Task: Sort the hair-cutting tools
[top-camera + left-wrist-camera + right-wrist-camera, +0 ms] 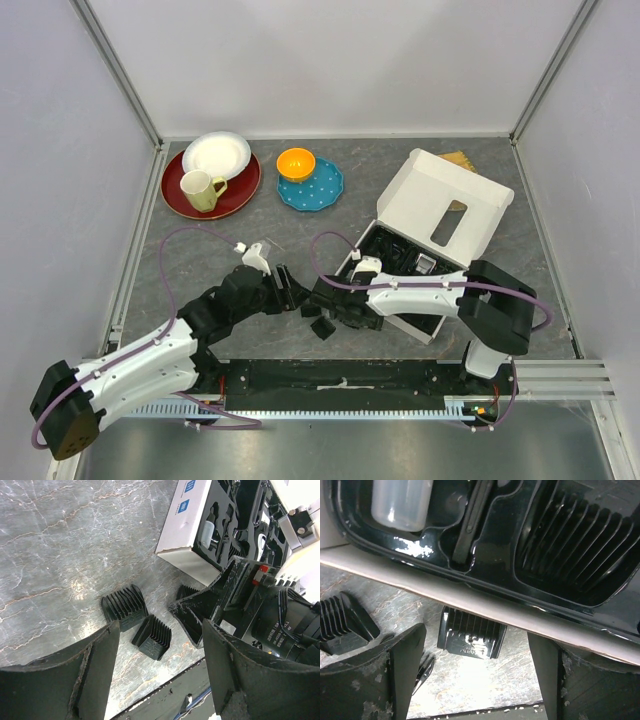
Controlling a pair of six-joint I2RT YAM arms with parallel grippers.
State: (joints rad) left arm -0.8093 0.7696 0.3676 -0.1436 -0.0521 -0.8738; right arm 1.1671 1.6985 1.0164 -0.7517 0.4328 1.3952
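Hovering low over the grey marbled bench, your left pincer stands spread wide and pinches nothing. Framed between its black fingers you see two small black attachments lying on the stone just beside each other: a larger comb and a smaller comb. Your right pincer faces it from the opposite side, tips close to the left's, and is likewise spread wide with nothing gripped. A third comb lies flat on the bench between its fingers, touching neither as far as the wrist view shows, right at the foot of the white cardboard box. All three combs sit near a corner of the box, between your two arms.

Inside the box, the black moulded tray holds a translucent bottle, a slim black tool in a narrow slot and a large ribbed comb in its own compartment.

As for writing: the third comb carries raised lettering on its back, too blurred to read. Two blue labels on the box's side bear white marks too small to make out. White print rings the lens barrel on your right wrist; you cannot read it reliably.

At the far side of the bench stand a red plate with a mug and a blue plate with an orange bowl.
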